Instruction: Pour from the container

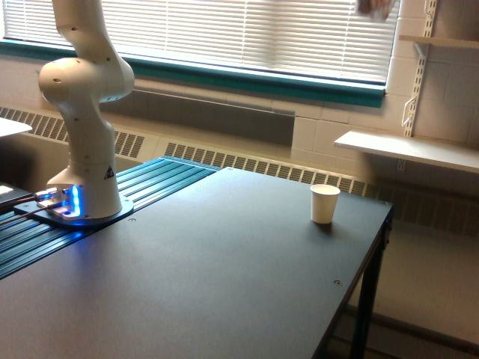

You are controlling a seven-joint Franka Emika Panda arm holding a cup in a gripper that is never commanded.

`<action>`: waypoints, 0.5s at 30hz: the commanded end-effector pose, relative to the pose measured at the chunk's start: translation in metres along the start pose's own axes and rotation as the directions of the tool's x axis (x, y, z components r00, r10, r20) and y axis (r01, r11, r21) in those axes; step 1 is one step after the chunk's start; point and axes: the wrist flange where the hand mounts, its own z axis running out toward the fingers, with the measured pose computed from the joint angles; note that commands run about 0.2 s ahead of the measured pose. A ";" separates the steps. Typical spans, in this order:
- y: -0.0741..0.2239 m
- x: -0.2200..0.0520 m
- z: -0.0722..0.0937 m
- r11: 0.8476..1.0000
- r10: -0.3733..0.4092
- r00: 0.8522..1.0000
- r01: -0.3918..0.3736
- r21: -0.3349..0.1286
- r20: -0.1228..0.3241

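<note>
A white paper cup (325,203) is seen upright on the dark worktop (224,277), far right. Blinds (247,34) and wall shelves (408,149) lie behind. A blurred shape at the top edge cannot be identified; the hand's state cannot be told.

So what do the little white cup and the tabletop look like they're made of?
The cup looks like paper: opaque matte white, thin tapered wall, rolled rim, though thin plastic can't be ruled out. The tabletop looks like a dark laminate or coated board: smooth, slightly glossy, catching a soft sheen from the window, with small fasteners showing in its surface.
</note>
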 end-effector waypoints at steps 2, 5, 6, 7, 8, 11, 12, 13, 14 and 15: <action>-0.001 -0.055 0.000 1.000 0.011 0.991 -0.013 0.018 0.131; 0.006 -0.072 0.001 0.997 0.072 0.985 -0.075 0.014 0.159; 0.008 -0.077 0.001 0.996 0.085 0.982 -0.088 0.013 0.168; 0.011 -0.083 0.002 0.994 0.104 0.979 -0.108 0.009 0.175; 0.015 -0.089 0.003 0.991 0.133 0.975 -0.136 0.002 0.181; 0.026 -0.108 0.006 0.974 0.224 0.953 -0.223 -0.026 0.202; 0.029 -0.109 0.006 0.968 0.250 0.946 -0.250 -0.029 0.204; 0.032 -0.110 0.006 0.961 0.274 0.938 -0.273 -0.035 0.211; 0.034 -0.111 0.006 0.955 0.294 0.932 -0.293 -0.037 0.212; 0.043 -0.127 0.012 0.945 0.326 0.914 -0.318 -0.071 0.241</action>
